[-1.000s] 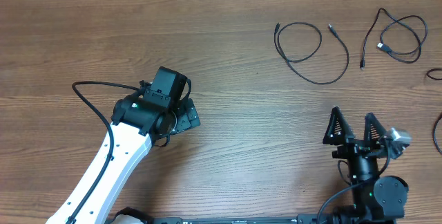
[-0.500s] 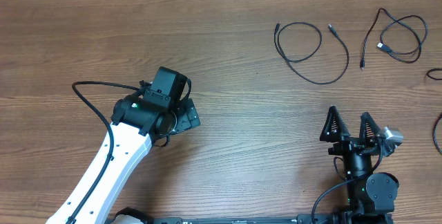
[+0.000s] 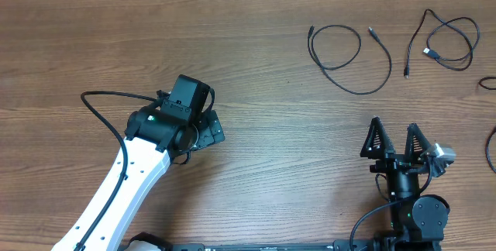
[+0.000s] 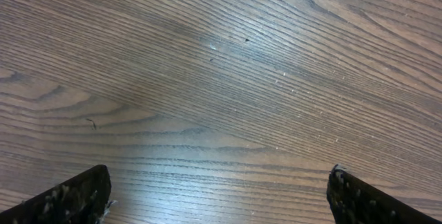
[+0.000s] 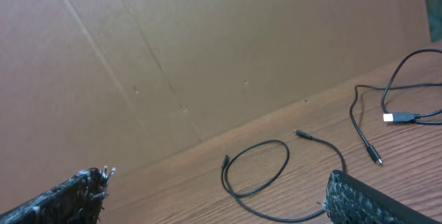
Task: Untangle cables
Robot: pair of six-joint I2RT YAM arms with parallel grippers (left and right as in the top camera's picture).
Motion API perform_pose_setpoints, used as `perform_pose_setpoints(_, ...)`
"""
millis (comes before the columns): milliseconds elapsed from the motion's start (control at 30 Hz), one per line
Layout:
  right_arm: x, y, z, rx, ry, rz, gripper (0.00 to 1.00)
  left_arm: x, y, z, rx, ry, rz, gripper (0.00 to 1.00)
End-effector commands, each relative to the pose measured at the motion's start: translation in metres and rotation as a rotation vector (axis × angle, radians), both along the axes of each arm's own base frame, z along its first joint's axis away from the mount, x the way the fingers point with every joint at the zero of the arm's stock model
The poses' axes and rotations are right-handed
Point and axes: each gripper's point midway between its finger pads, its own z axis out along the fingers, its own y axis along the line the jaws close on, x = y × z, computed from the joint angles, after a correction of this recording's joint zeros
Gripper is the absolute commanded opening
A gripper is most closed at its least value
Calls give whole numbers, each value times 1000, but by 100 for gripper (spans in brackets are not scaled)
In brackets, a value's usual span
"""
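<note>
The left gripper is spread wide and holds nothing, hanging over the table left of centre in the overhead view. The right gripper, at lower right, is also wide open and empty. The cables lie in loose loops at upper right, well apart from both.
</note>
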Motion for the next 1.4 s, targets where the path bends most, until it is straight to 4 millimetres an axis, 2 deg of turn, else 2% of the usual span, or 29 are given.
perform_pose_setpoints(0,0,-3,0,5,-18,-13,100,0,4,1,9,-8,21,99)
perform_pose_setpoints(300,1,-3,5,6,-86,-13,100,0,4,1,10,-8,21,100)
perform_pose_setpoints(467,1,-3,1,5,-69,-13,100,0,4,1,9,-9,21,99)
perform_pose_setpoints(767,4,-3,-41,3,102,-12,100,0,4,1,9,-9,21,100)
perform_pose_setpoints(933,4,-3,-40,-12,100,-14,100,0,4,1,9,-8,21,100)
perform_pose_setpoints(1167,4,7,-41,-180,103,39,100,0,4,1,9,-9,21,100)
perform_pose_setpoints(1367,4,5,-42,-187,104,30,100,0,4,1,9,-8,21,100)
